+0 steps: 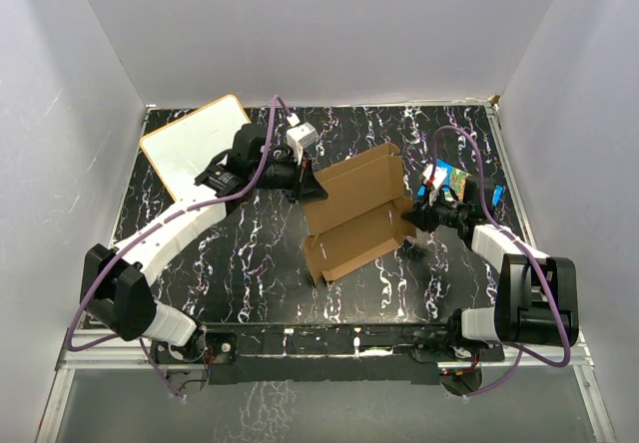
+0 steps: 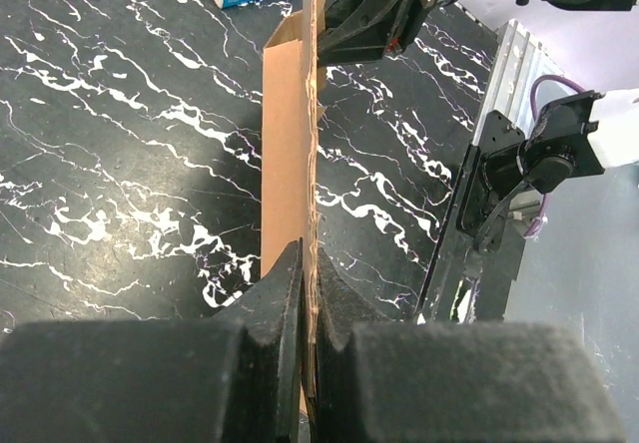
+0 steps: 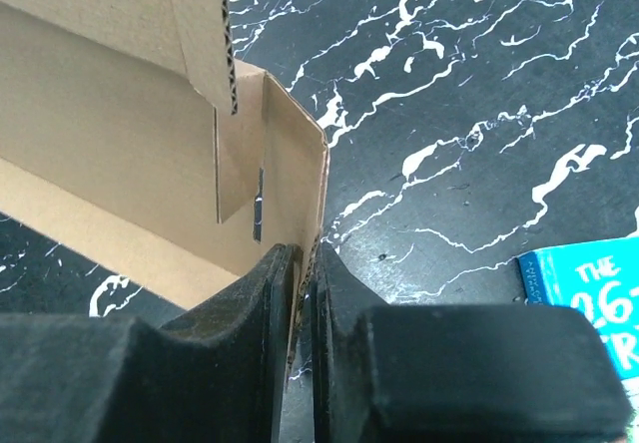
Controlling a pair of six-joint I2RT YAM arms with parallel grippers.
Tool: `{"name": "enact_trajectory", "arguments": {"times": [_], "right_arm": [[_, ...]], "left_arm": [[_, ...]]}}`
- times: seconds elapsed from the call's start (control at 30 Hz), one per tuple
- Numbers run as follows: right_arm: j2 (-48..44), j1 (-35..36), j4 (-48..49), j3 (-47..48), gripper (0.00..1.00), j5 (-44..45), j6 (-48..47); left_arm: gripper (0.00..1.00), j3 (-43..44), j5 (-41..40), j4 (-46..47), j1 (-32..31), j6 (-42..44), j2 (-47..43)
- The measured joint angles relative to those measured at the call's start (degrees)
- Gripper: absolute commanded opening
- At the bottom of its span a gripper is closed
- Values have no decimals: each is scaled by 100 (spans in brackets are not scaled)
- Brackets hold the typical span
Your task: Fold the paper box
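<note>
The paper box was held partly raised off the table, stretched between the 2 hands. The left hand was closed narrowly on 1 thin cardboard edge. The panel was seen edge-on between its fingers and ran straight ahead of that hand. A lower brown panel was seen just left of the gripped edge, slanting toward the table.

At the far end of that panel, directly ahead of the left hand, the right hand was clamped on the opposite side of the box. Its jaws were drawn almost together on a short upright end wall. The open inside of the box lay ahead and to the left of the right hand, and a folded flap with a corrugated edge was seen above it. A small dark slot was visible in the wall just ahead of the fingertips.

A blue printed box lay flat on the table to the right of the right hand, apart from it. A white board with an orange rim lay behind the left hand, partly covered by that arm.
</note>
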Motion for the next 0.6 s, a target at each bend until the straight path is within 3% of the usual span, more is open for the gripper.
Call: {"name": "enact_trajectory", "arguments": {"times": [0.37, 0.6], "right_arm": [[-197, -133, -728, 306, 31, -35, -225], [-234, -232, -1587, 772, 32, -216, -789]], "left_arm": [[0, -31, -76, -33, -2, 81, 0], [0, -31, -140, -188, -2, 181, 0]]}}
